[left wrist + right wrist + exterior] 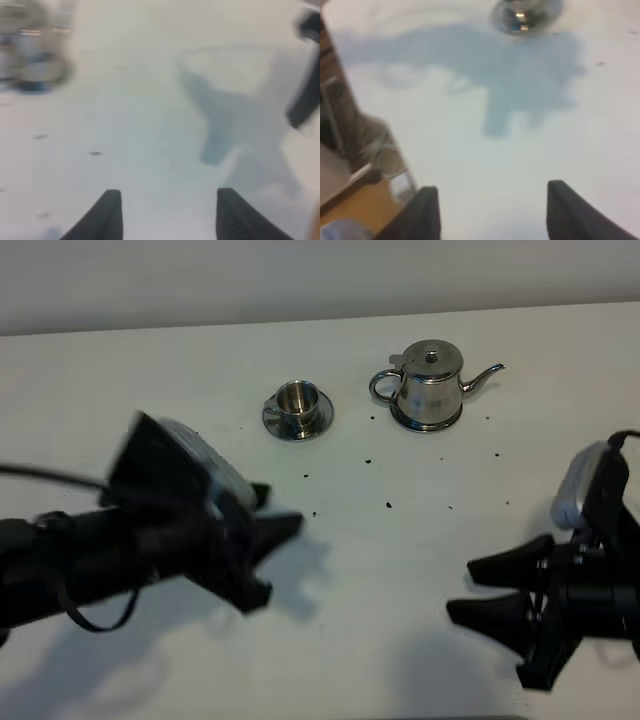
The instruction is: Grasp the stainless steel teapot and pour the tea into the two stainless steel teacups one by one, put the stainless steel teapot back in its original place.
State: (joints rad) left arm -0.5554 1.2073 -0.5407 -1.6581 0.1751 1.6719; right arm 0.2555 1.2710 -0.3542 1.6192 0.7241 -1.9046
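Observation:
The stainless steel teapot (430, 385) stands upright at the back right on its round steel disc (424, 424), spout pointing right. It is a blurred shiny shape in the left wrist view (35, 55). One steel teacup (296, 398) sits on its saucer (297, 426) to the teapot's left. A shiny steel piece, cut off by the frame edge, shows in the right wrist view (520, 12); I cannot tell whether it is the second teacup. My left gripper (272, 560) (165, 200) is open and empty above the table. My right gripper (463, 588) (490, 197) is open and empty at the front right.
Small dark specks (388, 505) are scattered on the white table between the grippers and the steelware. The table's front edge and the floor beyond it (350, 200) show in the right wrist view. My right gripper shows as a dark shape in the left wrist view (305, 100).

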